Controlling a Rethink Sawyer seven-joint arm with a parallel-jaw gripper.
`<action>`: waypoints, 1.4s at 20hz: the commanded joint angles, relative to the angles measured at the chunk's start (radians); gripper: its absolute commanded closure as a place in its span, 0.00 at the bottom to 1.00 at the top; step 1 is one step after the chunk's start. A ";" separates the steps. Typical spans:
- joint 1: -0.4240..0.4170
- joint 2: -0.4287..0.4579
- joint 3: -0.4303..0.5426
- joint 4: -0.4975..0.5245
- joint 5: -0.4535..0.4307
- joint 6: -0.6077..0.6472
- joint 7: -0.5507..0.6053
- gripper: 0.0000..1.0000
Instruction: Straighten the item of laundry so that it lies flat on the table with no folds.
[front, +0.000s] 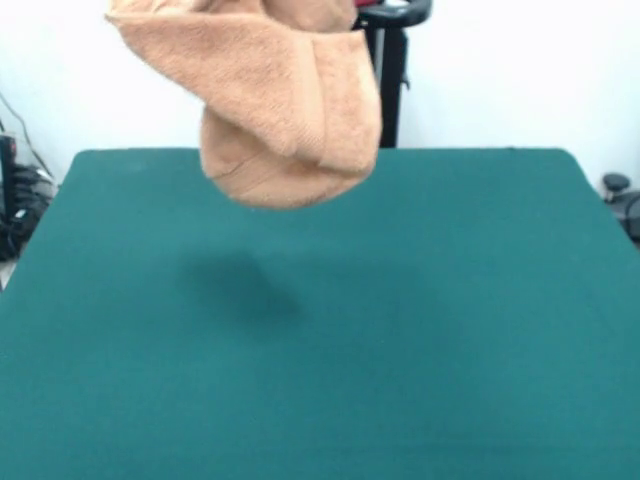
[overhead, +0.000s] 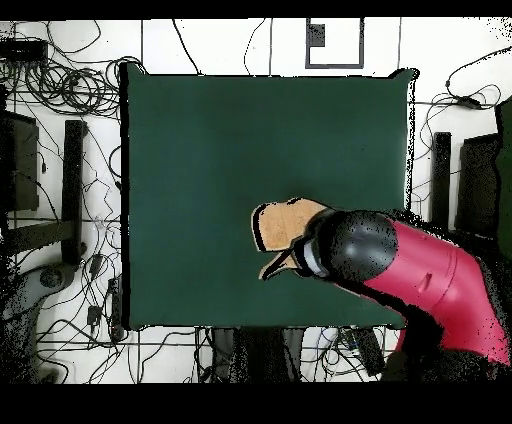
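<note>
The light orange-tan towel (front: 290, 100) hangs bunched and folded in the air above the far part of the green table (front: 400, 330). Its top runs out of the picture's upper edge, and its shadow (front: 245, 285) lies on the cloth below. In the overhead view the towel (overhead: 280, 225) sticks out from under the arm's black wrist (overhead: 345, 245), over the table (overhead: 250, 130) near the robot's side. The red arm (overhead: 430, 280) reaches in from the lower right. My gripper is hidden above the towel in the front view, and it holds the towel clear of the table.
The black pedestal (front: 390, 70) stands behind the table's far edge. Cables and dark equipment (overhead: 60, 150) lie on the floor on both sides of the table. Dark gear (front: 20, 200) sits off the left edge in the front view.
</note>
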 joint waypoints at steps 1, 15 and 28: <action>-0.059 0.117 0.164 0.225 0.004 -0.414 -0.077 1.00; -0.069 0.203 0.188 0.243 -0.027 -0.589 -0.009 1.00; 0.099 0.106 0.090 0.082 0.050 -0.233 0.141 1.00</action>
